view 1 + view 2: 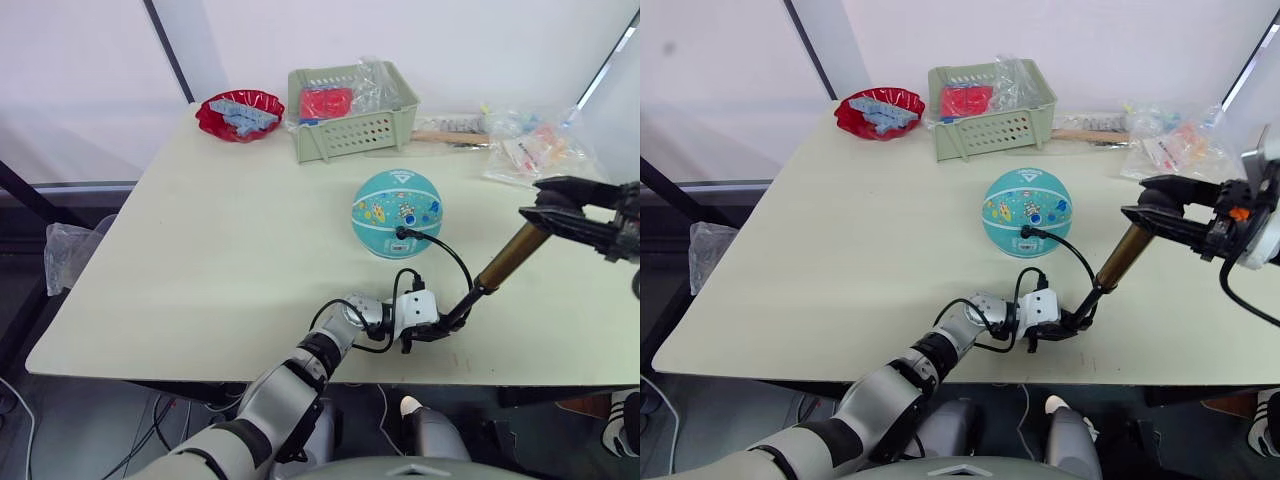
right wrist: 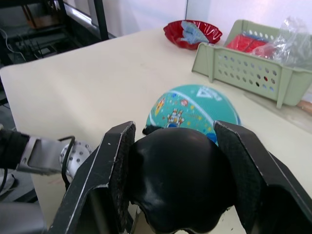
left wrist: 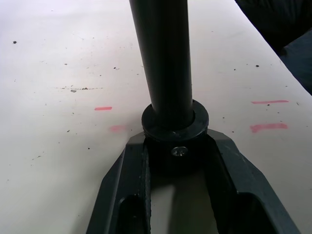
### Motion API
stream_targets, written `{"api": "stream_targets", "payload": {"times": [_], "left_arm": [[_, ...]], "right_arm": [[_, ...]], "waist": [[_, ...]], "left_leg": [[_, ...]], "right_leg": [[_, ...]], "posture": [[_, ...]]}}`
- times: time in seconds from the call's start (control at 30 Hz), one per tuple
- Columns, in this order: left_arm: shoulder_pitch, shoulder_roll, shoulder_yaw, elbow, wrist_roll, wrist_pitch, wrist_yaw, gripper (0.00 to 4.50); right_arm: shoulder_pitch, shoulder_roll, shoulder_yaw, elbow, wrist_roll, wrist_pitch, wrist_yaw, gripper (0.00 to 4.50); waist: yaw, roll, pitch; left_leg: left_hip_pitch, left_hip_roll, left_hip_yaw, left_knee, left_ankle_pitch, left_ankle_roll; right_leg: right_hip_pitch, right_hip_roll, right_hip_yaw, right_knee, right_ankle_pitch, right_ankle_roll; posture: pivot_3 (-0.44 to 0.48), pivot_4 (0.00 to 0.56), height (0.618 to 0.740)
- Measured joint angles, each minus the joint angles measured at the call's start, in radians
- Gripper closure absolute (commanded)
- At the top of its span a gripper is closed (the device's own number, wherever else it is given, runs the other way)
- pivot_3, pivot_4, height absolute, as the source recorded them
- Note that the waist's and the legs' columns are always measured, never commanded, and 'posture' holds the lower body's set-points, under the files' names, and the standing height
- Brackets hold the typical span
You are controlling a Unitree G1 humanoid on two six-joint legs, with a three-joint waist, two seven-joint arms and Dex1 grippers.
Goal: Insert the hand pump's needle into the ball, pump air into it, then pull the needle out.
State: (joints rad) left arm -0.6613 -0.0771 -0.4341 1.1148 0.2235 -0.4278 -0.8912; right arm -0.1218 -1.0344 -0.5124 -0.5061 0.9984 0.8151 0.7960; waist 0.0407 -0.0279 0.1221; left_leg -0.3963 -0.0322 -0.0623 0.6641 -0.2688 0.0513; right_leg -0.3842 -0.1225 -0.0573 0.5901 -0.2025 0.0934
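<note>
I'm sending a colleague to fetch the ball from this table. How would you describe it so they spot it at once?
On the pale table, look just in front of the green slotted basket. The ball sits there, teal with cartoon prints and a white triangle logo, the only round thing, with a thin black hose plugged into it.

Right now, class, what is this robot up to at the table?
It is pumping up the ball. The left claw clamps the hand pump at its foot on the table, and the right claw grips the T-handle at the top. The black hose curves to the ball, where its fitting sits against the surface.
</note>
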Motion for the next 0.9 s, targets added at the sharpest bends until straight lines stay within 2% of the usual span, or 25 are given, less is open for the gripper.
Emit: {"api": "stream_targets", "payload": {"times": [0.33,0.53,0.73,0.9], "left_arm": [[0.001,0.004,0.000,0.005,0.004,0.002,0.002,3.40],[0.001,0.003,0.000,0.005,0.004,0.002,0.001,3.40],[-0.001,0.003,0.000,0.004,0.004,0.002,0.001,3.40],[-0.003,0.000,0.001,-0.003,0.004,0.001,-0.003,3.40]], "right_arm": [[0.179,0.178,0.203,-0.036,-0.246,-0.215,-0.053,2.41],[0.240,0.226,0.273,-0.017,-0.346,-0.302,-0.061,2.41],[0.242,0.235,0.266,-0.021,-0.353,-0.321,-0.049,2.41],[0.180,0.202,0.182,-0.021,-0.241,-0.251,-0.023,2.41]], "waist": [[-0.002,-0.005,-0.006],[-0.001,-0.004,-0.006],[-0.001,-0.001,-0.004],[-0.001,0.005,0.002]], "left_leg": [[0.002,0.001,-0.001,0.000,-0.001,-0.002],[0.002,0.001,-0.002,0.000,-0.001,-0.002],[0.003,0.001,-0.001,0.000,-0.001,-0.002],[0.002,0.001,-0.001,0.001,-0.001,-0.002]], "right_leg": [[0.002,0.002,0.000,0.000,0.000,0.000],[0.002,0.002,-0.001,0.000,0.000,0.000],[0.002,0.002,0.000,0.000,0.000,0.000],[0.002,0.002,0.000,0.000,0.000,0.000]], "posture": [[0.000,0.150,0.737],[0.000,0.150,0.737],[0.000,0.150,0.737],[0.000,0.150,0.737]]}}
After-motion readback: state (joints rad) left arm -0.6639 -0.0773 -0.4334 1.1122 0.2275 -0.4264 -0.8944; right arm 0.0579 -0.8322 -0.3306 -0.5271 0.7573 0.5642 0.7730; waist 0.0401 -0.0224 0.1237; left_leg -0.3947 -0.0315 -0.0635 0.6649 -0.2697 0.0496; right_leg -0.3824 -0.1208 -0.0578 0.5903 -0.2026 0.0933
